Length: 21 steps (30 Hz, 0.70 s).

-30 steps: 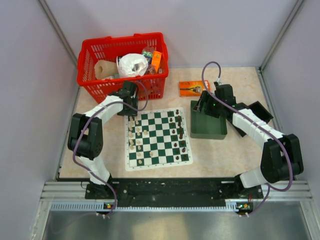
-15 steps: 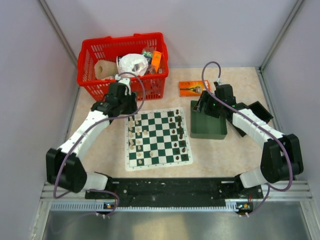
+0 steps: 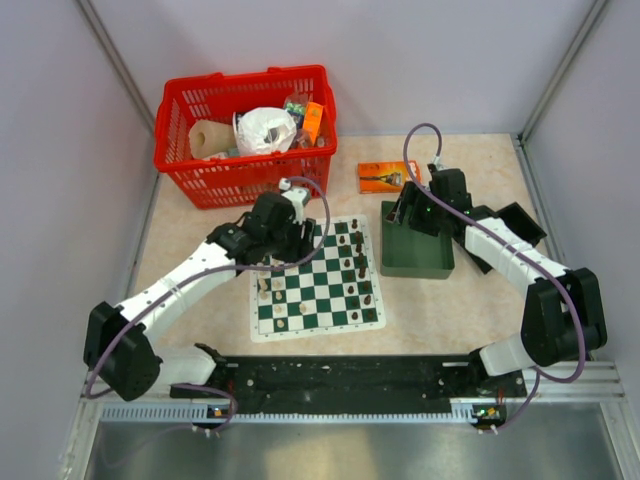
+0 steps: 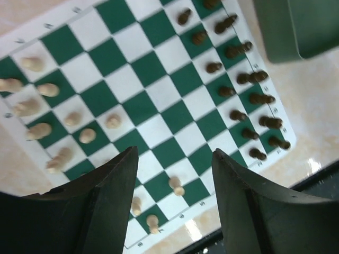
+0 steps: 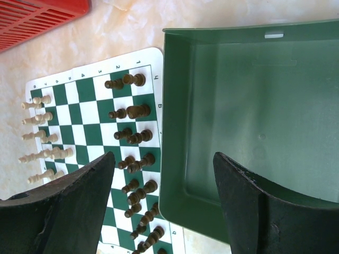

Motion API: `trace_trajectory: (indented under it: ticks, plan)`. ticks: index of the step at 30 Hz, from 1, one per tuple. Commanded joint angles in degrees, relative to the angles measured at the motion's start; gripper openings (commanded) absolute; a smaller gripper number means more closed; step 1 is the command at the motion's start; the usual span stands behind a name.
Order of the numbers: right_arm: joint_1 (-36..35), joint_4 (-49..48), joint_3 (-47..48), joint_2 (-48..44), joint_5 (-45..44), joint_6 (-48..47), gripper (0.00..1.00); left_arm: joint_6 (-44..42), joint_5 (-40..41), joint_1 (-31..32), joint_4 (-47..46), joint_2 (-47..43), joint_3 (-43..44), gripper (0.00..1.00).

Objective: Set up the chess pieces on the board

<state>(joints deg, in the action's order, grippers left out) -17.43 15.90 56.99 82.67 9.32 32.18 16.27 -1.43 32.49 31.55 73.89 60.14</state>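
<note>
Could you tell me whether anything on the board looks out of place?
The cream pieces look ragged on the board: at least two stand ahead of the others, not in line. The dark pieces form two fairly tidy rows. Nothing is spilled.

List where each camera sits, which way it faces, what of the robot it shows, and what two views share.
Top external: above and behind the robot, looking down at the table; left arm, right arm, board, basket, tray show.
Left wrist: on the left arm, looking down at the board; left gripper's open fingers show.
Right wrist: on the right arm, looking down into the tray; right gripper's fingers show.
Shared: both wrist views hold the board's dark pieces and the tray.
</note>
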Motion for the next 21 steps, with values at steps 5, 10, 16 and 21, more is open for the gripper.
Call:
trace_trajectory:
  ticks: [5, 10, 16, 21]
  plan:
    - [0.12, -0.7, -0.92, -2.52, 0.26, 0.42, 0.75, 5.34, -2.61, 8.37, 3.69, -1.2, -6.61, 0.61]
    - [0.12, -0.87, -1.8, -3.83, 0.52, 0.42, 0.75, 8.24, -0.42, 10.66, 2.56, -0.94, -9.51, 0.6]
    - [0.12, -1.31, -4.08, -6.56, 1.4, -0.1, 0.75, 9.21, 8.96, 10.66, 1.06, 1.78, -7.24, 0.6]
    - [0.12, -2.19, -5.66, -7.96, 2.98, -0.28, 0.75, 6.59, 17.77, 9.53, -0.69, 5.73, -2.14, 0.62]
